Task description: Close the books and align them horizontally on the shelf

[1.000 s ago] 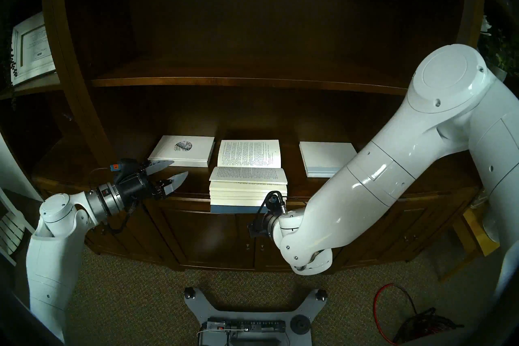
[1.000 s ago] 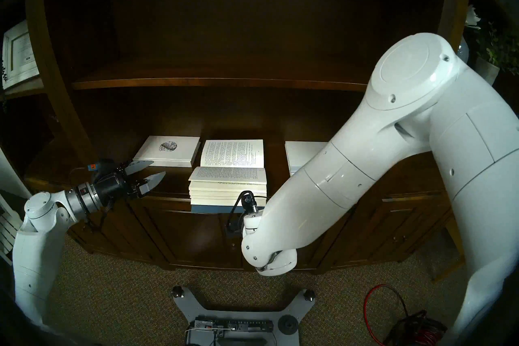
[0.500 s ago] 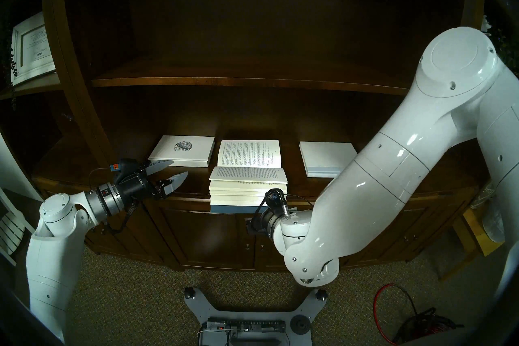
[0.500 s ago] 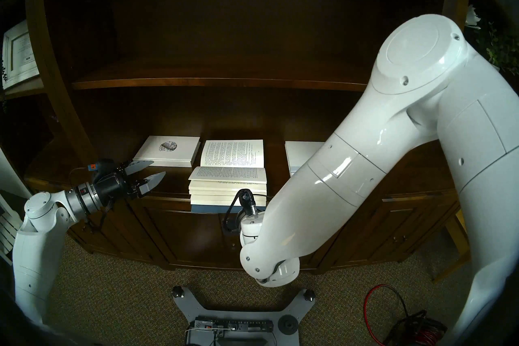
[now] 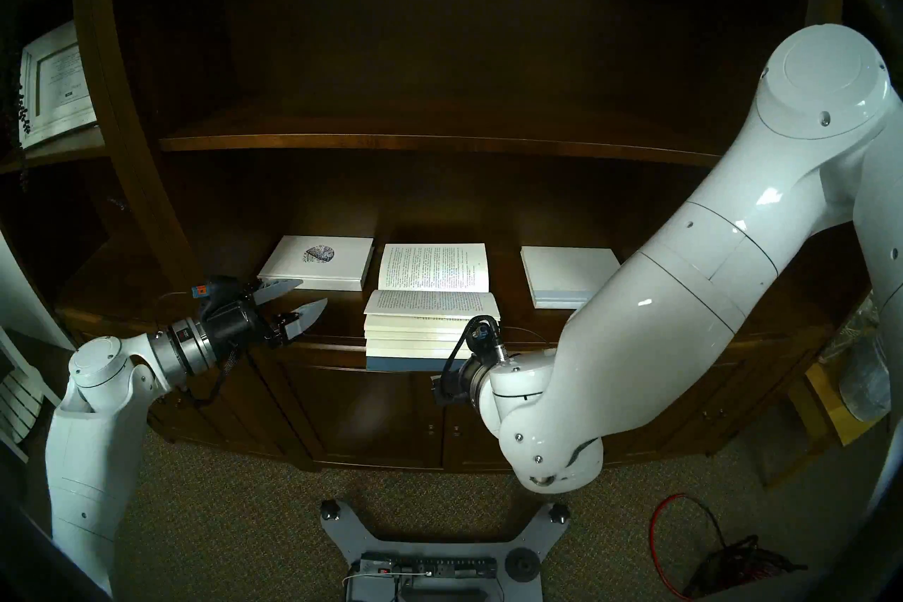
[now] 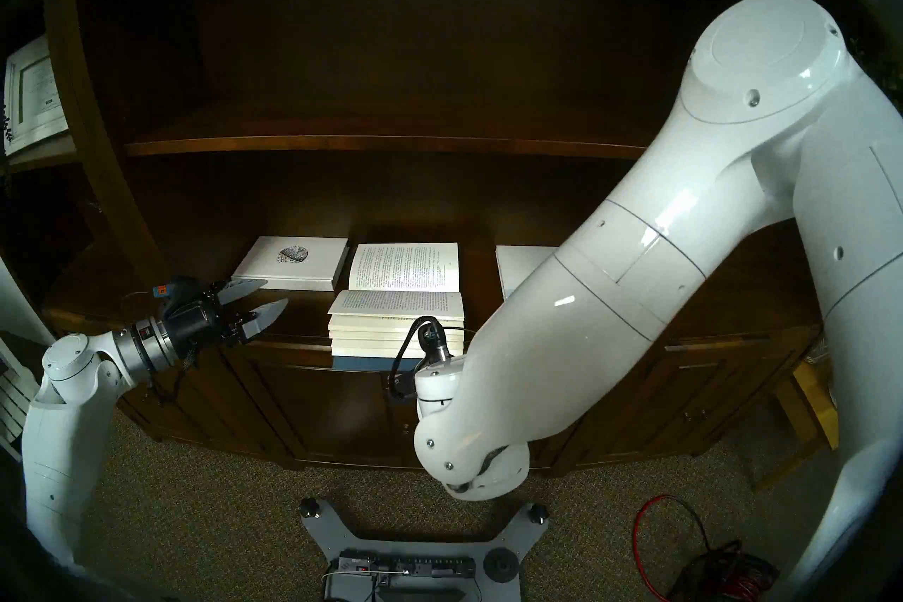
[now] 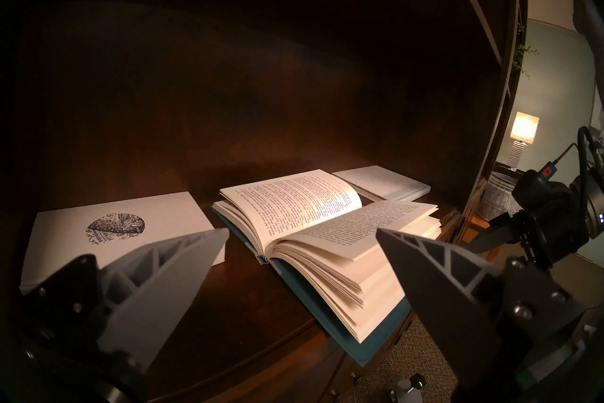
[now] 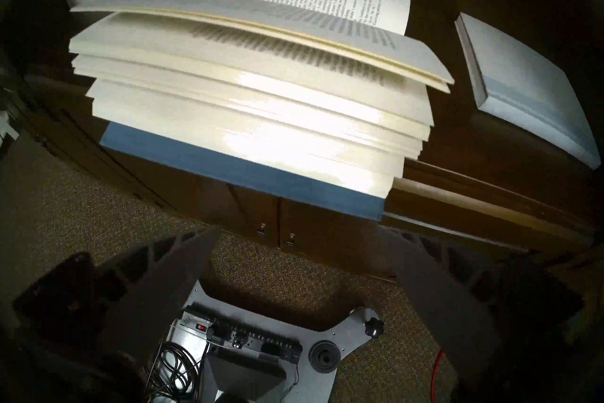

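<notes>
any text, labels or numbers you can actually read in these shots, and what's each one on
None can be read as words.
Open book: lines of print on both pages, too small and blurred to read.
Left white book: a round patterned picture on the cover, no lettering seen.
Right white book: plain cover, no text seen.
Framed sheet: faint print, unreadable.
Orange tag on the left wrist camera: a dark mark, unreadable.

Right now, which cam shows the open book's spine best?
Left wrist: the open book lies side-on, spine end and blue cover visible. Both head views show it from above, with the spine gutter only a line. Right wrist sees just the fanned page edges and cover edge.
</notes>
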